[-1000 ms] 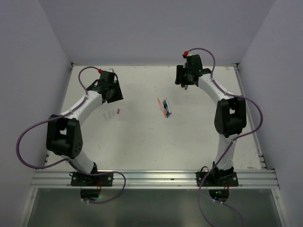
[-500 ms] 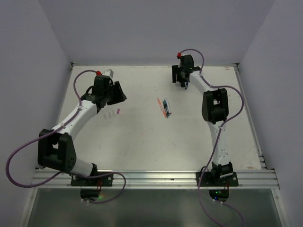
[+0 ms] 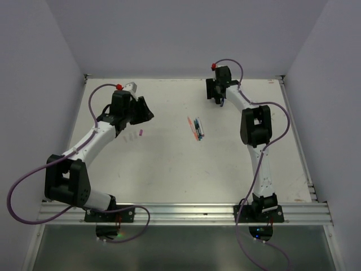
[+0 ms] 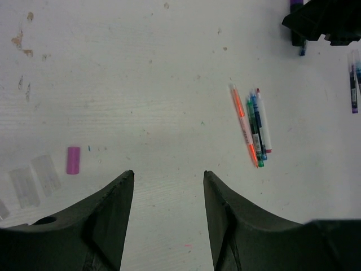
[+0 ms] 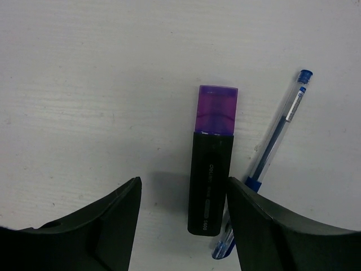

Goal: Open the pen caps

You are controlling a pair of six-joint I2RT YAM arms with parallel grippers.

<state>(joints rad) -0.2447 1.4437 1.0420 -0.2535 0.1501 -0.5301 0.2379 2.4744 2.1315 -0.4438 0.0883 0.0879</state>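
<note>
My right gripper [image 5: 183,180] is open and low over a stubby marker with a black body [image 5: 210,183] and a purple cap [image 5: 216,110]. The marker body lies between the fingers, close to the right finger [image 5: 265,226]. A thin blue pen [image 5: 277,138] lies slanted beside it. In the top view the right gripper [image 3: 217,100] is at the far middle of the table. A bundle of thin orange, green, blue and white pens [image 3: 197,129] lies mid-table and also shows in the left wrist view [image 4: 252,127]. My left gripper [image 4: 168,175] is open and empty, left of the bundle [image 3: 145,112].
A loose pink cap [image 4: 73,160] and three clear caps [image 4: 35,178] lie on the white table [image 3: 169,169] near my left gripper. Another thin pen [image 4: 353,79] lies at the right edge of the left wrist view. Walls enclose three sides.
The right arm has stretched out and its gripper has shifted slightly left at the far side. The left arm has extended and its gripper has moved right toward the pens.
</note>
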